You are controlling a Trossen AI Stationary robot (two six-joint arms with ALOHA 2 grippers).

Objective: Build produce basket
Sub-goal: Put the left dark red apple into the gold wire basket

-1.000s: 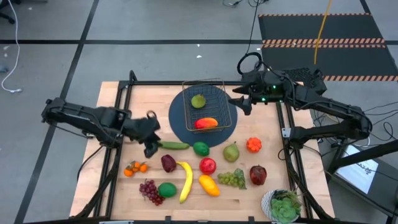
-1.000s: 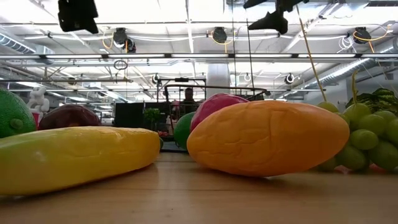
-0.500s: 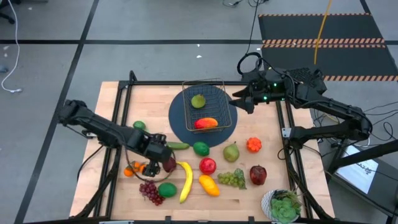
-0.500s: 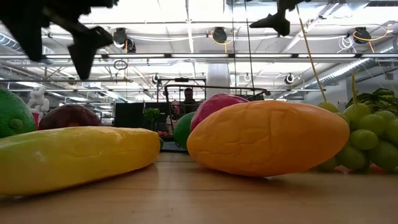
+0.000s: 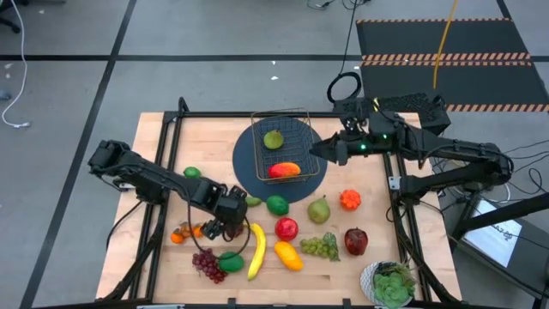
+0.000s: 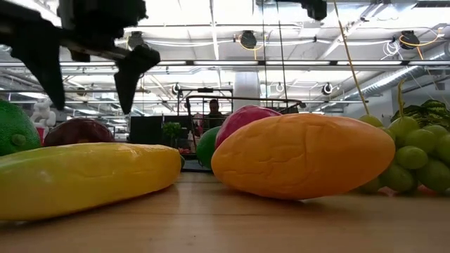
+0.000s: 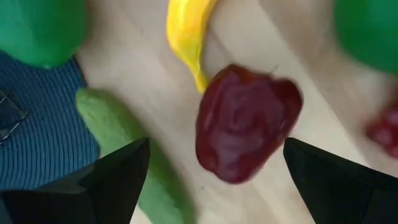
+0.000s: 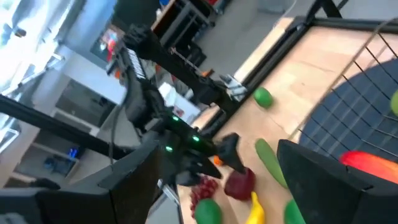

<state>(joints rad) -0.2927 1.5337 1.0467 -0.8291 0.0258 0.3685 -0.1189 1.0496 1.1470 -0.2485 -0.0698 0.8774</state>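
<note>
The wire basket [image 5: 288, 148] stands on a round blue mat [image 5: 249, 176] and holds a green fruit [image 5: 274, 139] and a red-orange mango [image 5: 285, 170]. The rest of the produce lies on the wooden table: banana [image 5: 255, 249], cucumber [image 7: 124, 143], limes, grapes, apples, pear. My left gripper [image 5: 232, 225] points down, open, over a dark red apple [image 7: 245, 130]. Its fingers [image 6: 130, 70] stand on either side above the apple without touching. My right gripper [image 5: 326, 151] hangs open in the air by the basket's right side.
A potted green plant [image 5: 390, 283] stands at the near right corner. The banana [image 7: 186, 31] and cucumber lie close to the dark red apple. A lime [image 5: 192, 172] lies alone at the left. Bare wood shows at the far left of the table [image 5: 202, 137].
My left gripper has gone down and toward the table's near edge, rolling about its own axis, and now hangs over the dark red apple. My right arm has swung a little toward the near edge beside the basket, and its gripper has rolled.
</note>
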